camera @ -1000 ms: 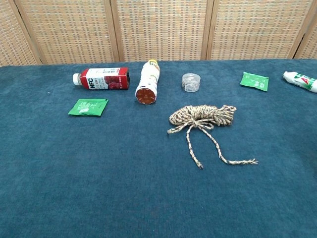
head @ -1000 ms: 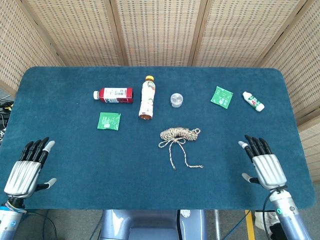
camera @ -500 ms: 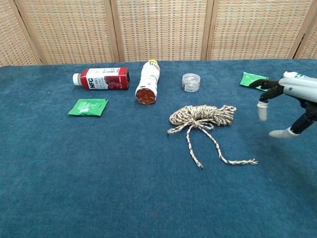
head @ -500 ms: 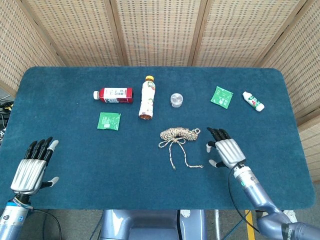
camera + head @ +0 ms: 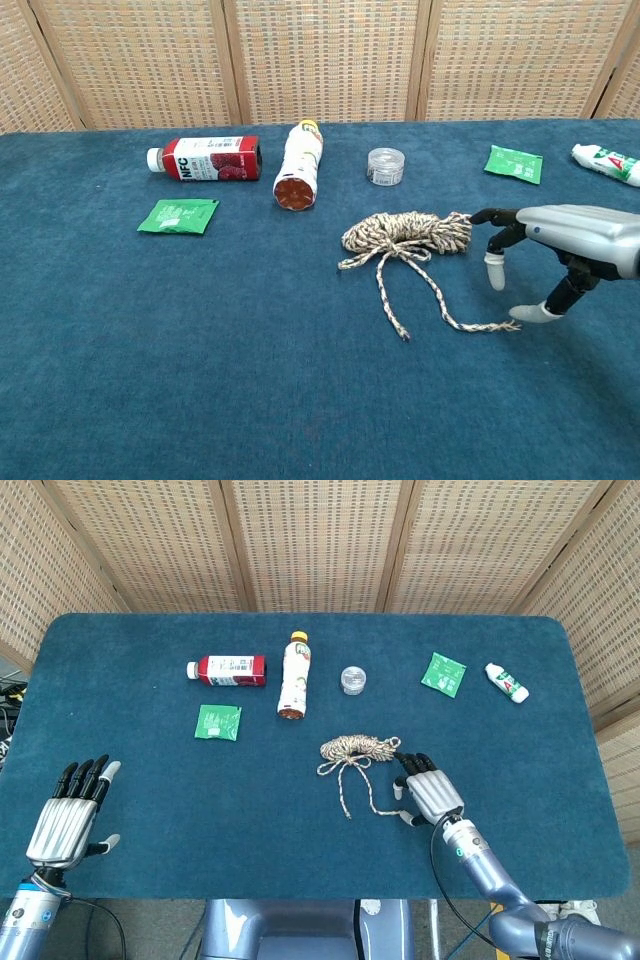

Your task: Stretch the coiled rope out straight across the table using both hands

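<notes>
You are at the reach: your right hand hovers, fingers apart and empty, beside the rope coiled mid-counter. Next, pinch the loose end by its thumb. Your left hand waits spread, well apart.

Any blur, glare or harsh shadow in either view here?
Head view: sharp, evenly lit, no glare; rope crisp. Chest view: equally sharp, the right robot hand unblurred and cut off by the frame edge, only a faint shadow beneath it.
</notes>
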Robot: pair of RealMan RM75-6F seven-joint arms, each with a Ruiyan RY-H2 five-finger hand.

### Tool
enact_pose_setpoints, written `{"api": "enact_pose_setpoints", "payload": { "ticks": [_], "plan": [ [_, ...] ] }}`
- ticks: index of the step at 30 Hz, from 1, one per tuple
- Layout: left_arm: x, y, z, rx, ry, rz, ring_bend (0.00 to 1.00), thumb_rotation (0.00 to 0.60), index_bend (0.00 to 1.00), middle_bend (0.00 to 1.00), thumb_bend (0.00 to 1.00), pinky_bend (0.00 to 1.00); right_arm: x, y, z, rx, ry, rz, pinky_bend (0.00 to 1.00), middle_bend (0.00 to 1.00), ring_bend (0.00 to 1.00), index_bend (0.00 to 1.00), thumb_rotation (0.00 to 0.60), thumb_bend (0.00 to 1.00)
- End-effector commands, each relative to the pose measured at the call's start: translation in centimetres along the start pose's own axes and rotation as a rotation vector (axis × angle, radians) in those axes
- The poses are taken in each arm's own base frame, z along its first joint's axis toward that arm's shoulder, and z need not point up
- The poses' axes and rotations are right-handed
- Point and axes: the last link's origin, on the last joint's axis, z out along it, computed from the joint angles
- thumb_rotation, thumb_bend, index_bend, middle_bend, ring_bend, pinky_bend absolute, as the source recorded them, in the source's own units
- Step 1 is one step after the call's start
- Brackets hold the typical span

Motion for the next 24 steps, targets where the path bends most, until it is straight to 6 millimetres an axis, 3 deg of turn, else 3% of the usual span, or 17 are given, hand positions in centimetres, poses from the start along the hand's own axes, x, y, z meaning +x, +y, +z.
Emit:
{"api": "enact_pose_setpoints", "payload": {
  "ticks": [1, 24],
  "plan": [
    [0.0, 0.0, 0.0, -0.002, 0.000, 0.000, 0.00, 0.600, 0.00, 0.00, 0.00, 0.00, -0.4, -0.4, 0.1, -0.003, -0.017, 0.003, 0.00, 0.02, 0.00, 0.50, 0.600, 0.27],
    [-0.5, 0.4, 0.2, -0.002, -0.013, 0.022, 0.00, 0.600, 0.00, 0.00, 0.00, 0.00, -2.2, -0.9, 1.6, -0.033, -0.102, -0.024, 0.00, 0.02, 0.00, 0.51, 0.600, 0.32]
  ]
}}
